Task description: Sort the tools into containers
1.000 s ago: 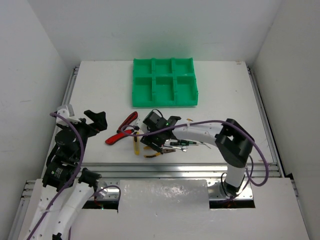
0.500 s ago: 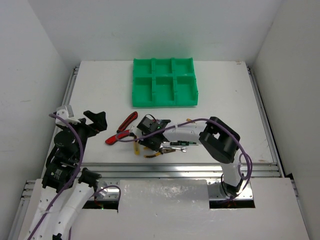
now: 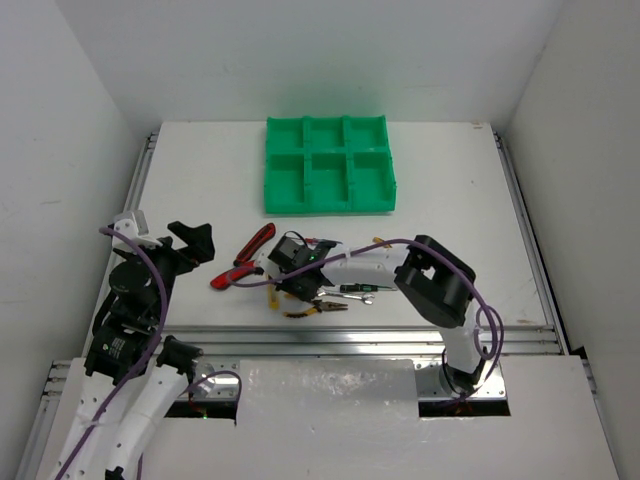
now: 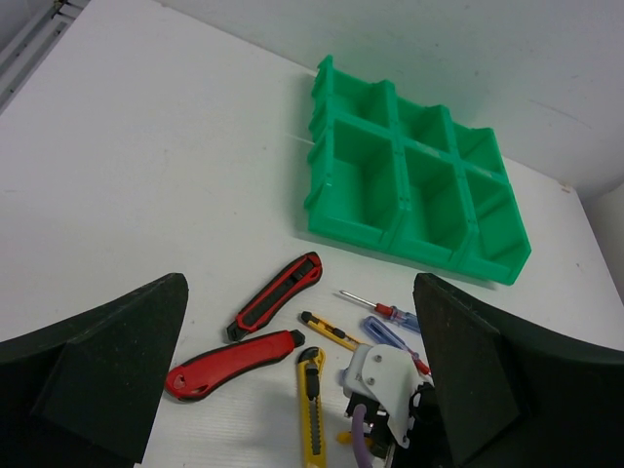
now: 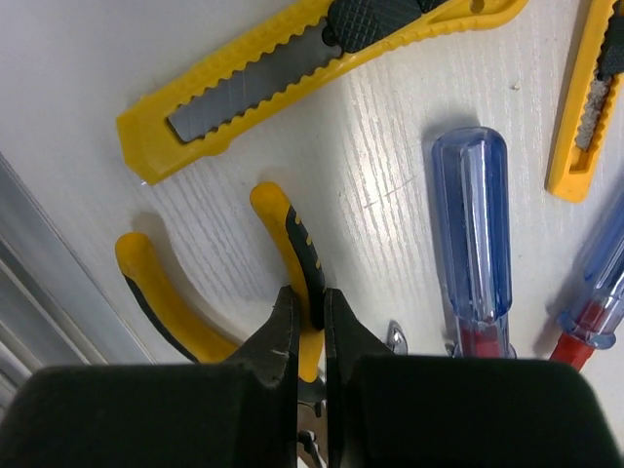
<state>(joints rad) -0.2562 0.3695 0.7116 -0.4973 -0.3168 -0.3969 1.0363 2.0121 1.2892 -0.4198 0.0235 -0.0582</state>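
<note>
The right wrist view gives the detail that the other views lack. The right gripper (image 5: 310, 297) has its two fingers pressed almost together on one yellow-and-black handle of the pliers (image 5: 289, 234), and the second handle curves free to the left. In the same view a yellow box cutter (image 5: 292, 68) lies above the pliers, apart from them. A blue screwdriver (image 5: 471, 224) lies to their right, and a second yellow cutter (image 5: 585, 107) is cut off by the picture's edge. The top view does not show this grip, because the wrist covers the fingers, but it shows where everything is. The tools lie together near the front edge of the table (image 3: 450, 180), and the green tray (image 3: 330, 208) with its six compartments stands well apart at the far side. There the left gripper (image 3: 192, 242) hangs over the left part of the table, jaws wide apart and holding nothing. Between its own dark fingers (image 4: 107, 366), the left wrist view shows a red utility knife (image 4: 278, 294) and a second red knife (image 4: 234, 353) at the left of the group. The right wrist view does not reach these two.
</note>
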